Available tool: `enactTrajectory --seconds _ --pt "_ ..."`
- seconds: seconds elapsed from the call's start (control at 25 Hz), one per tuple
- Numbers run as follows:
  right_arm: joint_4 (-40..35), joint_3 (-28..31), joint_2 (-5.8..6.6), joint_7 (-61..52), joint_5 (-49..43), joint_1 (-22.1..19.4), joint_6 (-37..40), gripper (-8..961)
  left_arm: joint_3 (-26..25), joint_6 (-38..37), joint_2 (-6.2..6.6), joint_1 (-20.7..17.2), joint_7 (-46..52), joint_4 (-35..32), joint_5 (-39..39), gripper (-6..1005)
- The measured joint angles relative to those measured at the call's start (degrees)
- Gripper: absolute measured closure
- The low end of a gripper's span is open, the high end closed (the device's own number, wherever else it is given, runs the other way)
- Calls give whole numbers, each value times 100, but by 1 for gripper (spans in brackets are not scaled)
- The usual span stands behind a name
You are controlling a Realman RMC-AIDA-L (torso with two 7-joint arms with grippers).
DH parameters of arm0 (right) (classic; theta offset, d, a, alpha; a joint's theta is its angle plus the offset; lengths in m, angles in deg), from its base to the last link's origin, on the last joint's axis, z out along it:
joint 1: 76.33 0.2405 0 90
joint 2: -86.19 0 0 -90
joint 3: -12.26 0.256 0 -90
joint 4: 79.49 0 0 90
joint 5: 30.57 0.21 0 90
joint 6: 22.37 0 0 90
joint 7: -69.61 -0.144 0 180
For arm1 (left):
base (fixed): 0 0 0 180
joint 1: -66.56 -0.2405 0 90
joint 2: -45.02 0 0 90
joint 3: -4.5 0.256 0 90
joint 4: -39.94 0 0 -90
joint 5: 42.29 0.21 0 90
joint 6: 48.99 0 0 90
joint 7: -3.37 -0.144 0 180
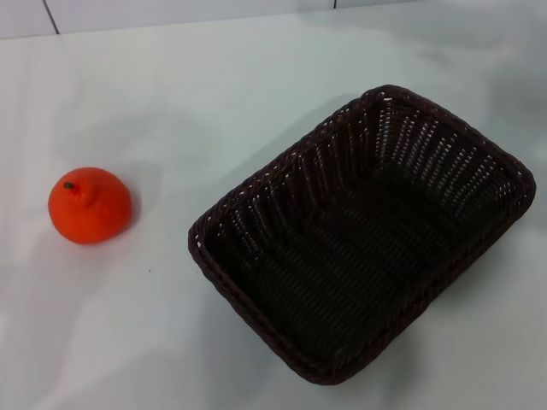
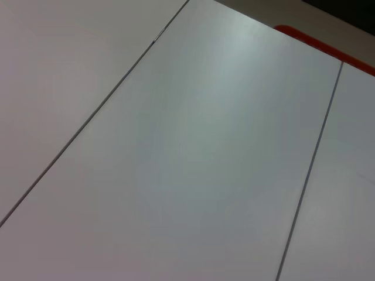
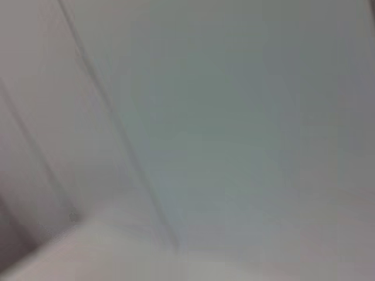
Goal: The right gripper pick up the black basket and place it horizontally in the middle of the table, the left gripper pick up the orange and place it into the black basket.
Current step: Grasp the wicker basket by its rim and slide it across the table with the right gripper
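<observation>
The black basket [image 1: 363, 235] is a dark woven wicker basket. It lies on the white table [image 1: 214, 102] at the centre right of the head view, turned at a slant, and it is empty. The orange [image 1: 89, 205] sits on the table at the left, stem end up, well apart from the basket. Neither gripper shows in any view. The left wrist view shows white panels with thin seams. The right wrist view shows only a pale surface.
An orange-red strip [image 2: 325, 45] runs along one edge of the left wrist view. The table's far edge meets a tiled wall [image 1: 171, 13] at the top of the head view.
</observation>
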State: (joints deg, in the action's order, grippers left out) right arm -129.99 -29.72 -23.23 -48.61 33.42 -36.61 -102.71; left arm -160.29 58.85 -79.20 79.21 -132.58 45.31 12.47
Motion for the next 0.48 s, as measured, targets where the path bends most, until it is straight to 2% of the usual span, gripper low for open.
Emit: enactTrajectory --seconds 0.08,0.2,0.48 --pt "-316 22 74 -554 -768 170 -372 214 0 -7 2 15 -1 3 0 63" --pt "-667 50 96 -990 -1878 438 -970 214 0 -12 3 37 -1 6 0 63" --pt "-823 28 57 -1165 -2988 773 -1682 215 -9 -23 3 59 -1 11 0 63"
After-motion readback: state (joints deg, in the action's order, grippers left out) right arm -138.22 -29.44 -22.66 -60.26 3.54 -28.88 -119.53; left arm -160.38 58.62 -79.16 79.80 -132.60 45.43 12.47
